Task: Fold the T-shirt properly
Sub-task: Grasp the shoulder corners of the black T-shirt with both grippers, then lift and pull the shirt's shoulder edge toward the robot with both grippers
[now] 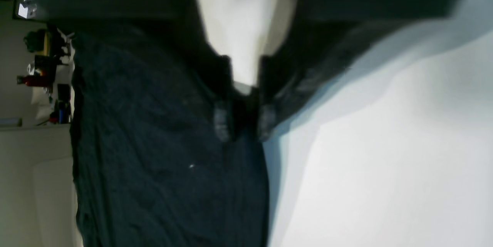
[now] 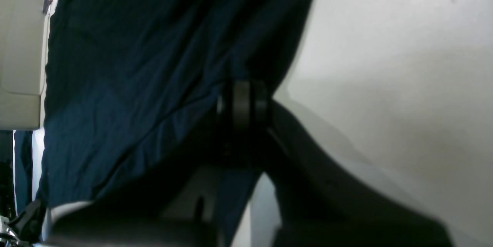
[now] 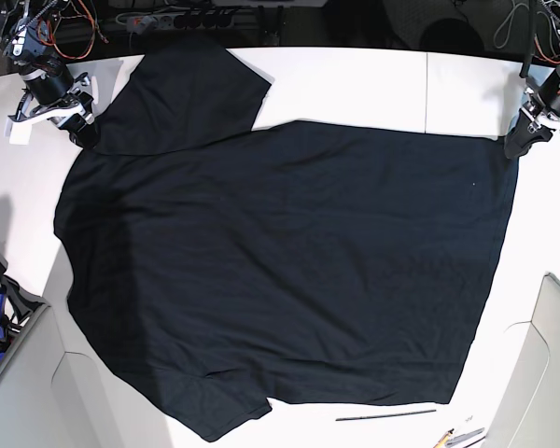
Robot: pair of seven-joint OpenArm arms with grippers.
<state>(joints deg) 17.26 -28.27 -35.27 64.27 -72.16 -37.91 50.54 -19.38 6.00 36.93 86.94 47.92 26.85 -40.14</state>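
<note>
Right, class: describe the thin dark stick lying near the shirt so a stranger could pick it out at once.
Start at the white table and the big black T-shirt spread over it. Follow the shirt's near edge towards the lower right of the base view: the thin dark stick lies on bare table just beyond the fabric. It is long, straight and near-level, unlike the small pencil-like bits beside it.

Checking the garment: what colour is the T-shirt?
Plain black, no print; the T-shirt shows best in the base view.

My T-shirt (image 3: 280, 261) is plain black, no print, w/ a dark navy cast in my wrist views; it lies on a white table (image 3: 355, 84). My left gripper (image 1: 244, 127) has black fingers w/ a white body behind, and my right gripper (image 2: 242, 104) is black. Red wires (image 3: 47, 33) sit at the back.
</note>
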